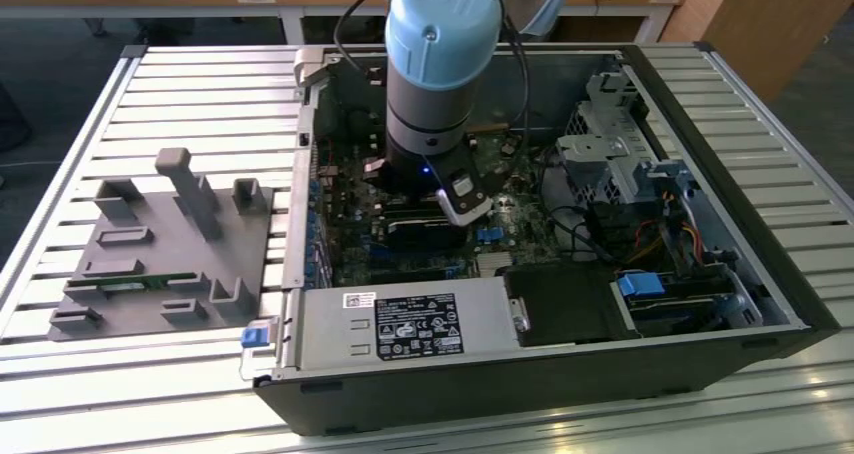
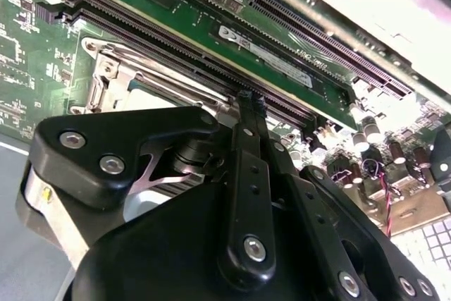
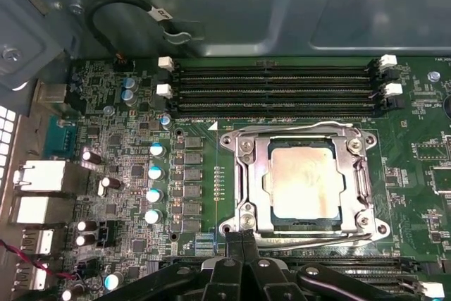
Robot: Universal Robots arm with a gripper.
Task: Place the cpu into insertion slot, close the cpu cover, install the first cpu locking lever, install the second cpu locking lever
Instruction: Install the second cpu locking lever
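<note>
The grey-and-blue robot arm reaches straight down into the open black desktop computer case, which lies on its side on a slatted white metal table; a grey plastic fixture block with upright pegs sits on the table toward the exterior view's left of the case. In the first wrist view the small square cpu with its dull silver-grey top lies flat in the silver-rimmed insertion slot on the green motherboard. The thin silver cpu cover frame lies down around the chip, which shows through its window. Thin wire locking levers run along the socket edges; whether they are latched I cannot tell. The black gripper hangs just beside the socket edge farthest from the four black memory slots, its fingers pressed together with nothing visible between them. In the second wrist view the same joined fingertips point at the socket edge beside a memory slot.
</note>
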